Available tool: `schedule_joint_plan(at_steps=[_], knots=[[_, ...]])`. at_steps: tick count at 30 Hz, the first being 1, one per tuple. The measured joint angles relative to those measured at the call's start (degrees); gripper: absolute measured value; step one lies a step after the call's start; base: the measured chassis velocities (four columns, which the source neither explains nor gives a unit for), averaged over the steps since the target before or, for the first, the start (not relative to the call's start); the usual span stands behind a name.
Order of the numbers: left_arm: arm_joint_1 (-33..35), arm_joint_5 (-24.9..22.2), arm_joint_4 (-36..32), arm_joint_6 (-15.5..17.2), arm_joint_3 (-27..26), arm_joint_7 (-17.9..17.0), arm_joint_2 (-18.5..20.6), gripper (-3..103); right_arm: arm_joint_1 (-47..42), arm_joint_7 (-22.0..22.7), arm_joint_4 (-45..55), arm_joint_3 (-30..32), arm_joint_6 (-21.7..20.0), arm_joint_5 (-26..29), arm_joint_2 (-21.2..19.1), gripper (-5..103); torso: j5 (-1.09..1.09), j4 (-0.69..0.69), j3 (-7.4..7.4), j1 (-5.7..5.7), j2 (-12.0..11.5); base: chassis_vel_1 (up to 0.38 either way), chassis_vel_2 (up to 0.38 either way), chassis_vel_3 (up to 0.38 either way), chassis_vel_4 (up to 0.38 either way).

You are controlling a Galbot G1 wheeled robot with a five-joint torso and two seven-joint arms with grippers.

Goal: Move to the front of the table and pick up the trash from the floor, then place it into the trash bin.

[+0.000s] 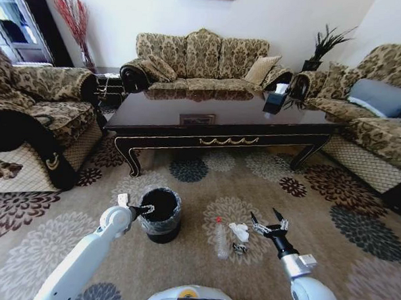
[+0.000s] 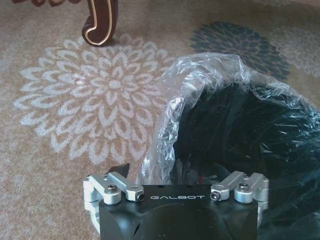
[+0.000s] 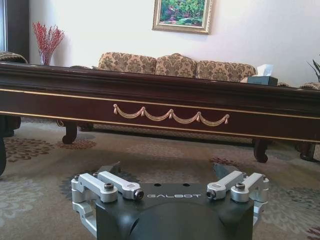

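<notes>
The robot faces the table (image 1: pixel 215 121). Its left gripper (image 1: pixel 144 209) rests at the bin's (image 1: pixel 161 214) rim, grip state unclear. The right gripper (image 1: pixel 269 224), fingers spread, is held up toward the table, well higher than the bottle (image 1: pixel 222 239) and paper wad (image 1: pixel 239 232) on the carpet (image 1: pixel 206 190), apparently ready to grab.

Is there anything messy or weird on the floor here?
Yes. A clear plastic bottle with a red cap lies flat on the carpet, with a white paper wad and a tiny dark scrap beside it. They are litter, out on the floor beside the black trash bin rather than in it.
</notes>
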Motion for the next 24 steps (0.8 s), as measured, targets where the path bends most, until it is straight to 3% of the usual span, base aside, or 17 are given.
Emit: schedule_joint_plan(at_steps=[2,4,6,8,11,14,17,19,24], knots=[[-0.16,0.03,0.19,-0.01,0.14,-0.1,-0.08,85,0.06,0.05,-0.04,-0.1,0.0,-0.01,0.05,100,0.0,0.0,0.0,0.0,0.01,0.0,0.0,0.0,0.0],[-0.19,0.02,0.19,-0.01,0.2,-0.11,-0.06,85,0.08,0.06,-0.07,-0.18,0.0,-0.02,0.1,100,-0.02,0.0,0.0,0.0,0.01,0.0,0.0,0.0,0.0],[-0.16,-0.05,-0.26,0.01,0.25,-0.2,0.16,69,0.14,0.06,-0.15,-0.3,0.0,-0.05,0.17,100,-0.07,-0.01,0.02,0.0,0.0,0.0,0.0,0.0,0.0],[-0.14,-0.07,-0.34,0.03,0.25,-0.22,0.21,69,0.15,0.07,-0.17,-0.31,0.0,-0.06,0.17,100,-0.07,-0.01,0.03,0.0,0.0,0.0,0.0,0.0,0.0],[0.21,-0.52,-1.13,0.2,0.04,-0.43,0.79,52,0.34,0.07,-0.32,-0.46,0.0,-0.09,0.24,100,-0.11,-0.04,0.04,0.01,-0.01,0.0,0.0,0.0,0.0],[0.41,-0.63,-1.32,0.36,-0.17,-0.49,1.01,46,0.37,0.09,-0.38,-0.56,0.04,-0.12,0.33,100,-0.1,-0.03,0.04,0.02,-0.01,0.0,0.0,0.0,0.0],[0.78,-0.51,-1.31,0.36,-0.59,-1.03,0.85,30,0.39,0.25,-0.42,-0.65,0.16,-0.03,0.43,100,-0.08,-0.02,0.04,0.02,-0.02,0.0,0.0,0.0,0.0],[0.85,-0.46,-1.31,0.36,-0.65,-1.11,0.8,30,0.38,0.26,-0.42,-0.66,0.17,-0.02,0.42,100,-0.08,-0.02,0.04,0.02,-0.01,0.0,0.0,0.0,0.0],[1.31,-0.28,-1.73,0.38,-1.09,-1.34,0.66,8,0.27,0.26,-0.35,-0.49,0.2,0.01,0.4,100,-0.07,-0.03,0.03,0.02,-0.01,0.0,0.0,0.0,0.0]])
